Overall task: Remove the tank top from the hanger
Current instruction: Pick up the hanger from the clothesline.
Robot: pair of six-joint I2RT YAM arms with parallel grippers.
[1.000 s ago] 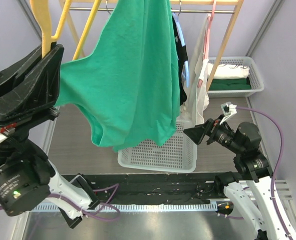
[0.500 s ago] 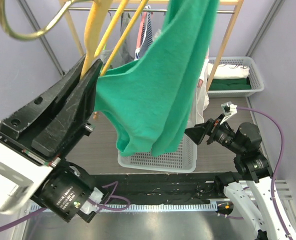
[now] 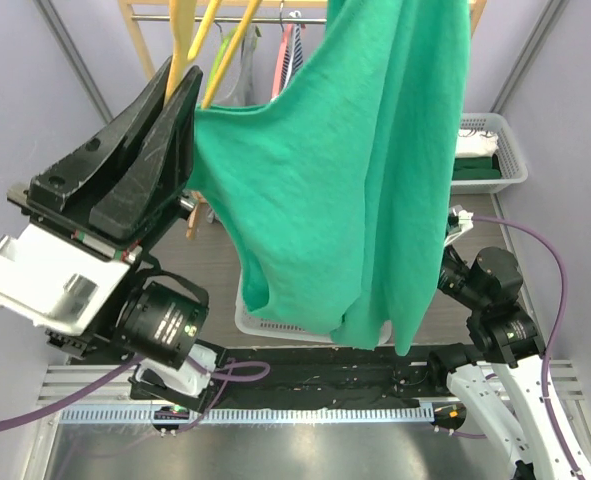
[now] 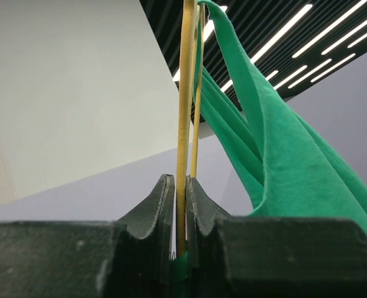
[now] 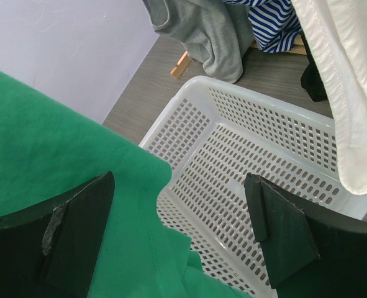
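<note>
Tank top (image 3: 355,170) hangs lengthwise down off yellow hanger (image 4: 184,93) pinched in raised left gripper (image 4: 180,186), hem dangling partly inside wide-open, empty right gripper (image 5: 180,208), the nearer arm to pull

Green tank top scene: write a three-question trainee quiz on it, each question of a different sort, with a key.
1. True or false: the fingers of the left gripper are shut on the thin yellow hanger.
2. Multiple choice: beneath the open fingers of the right gripper, its wrist view shows A) a white perforated plastic basket; B) a metal tray; C) a cardboard box.
3. Short answer: is the green fabric tank top off the hanger yet?
Key: 1 true. 2 A. 3 No, its straps run up along the hanger.
</note>
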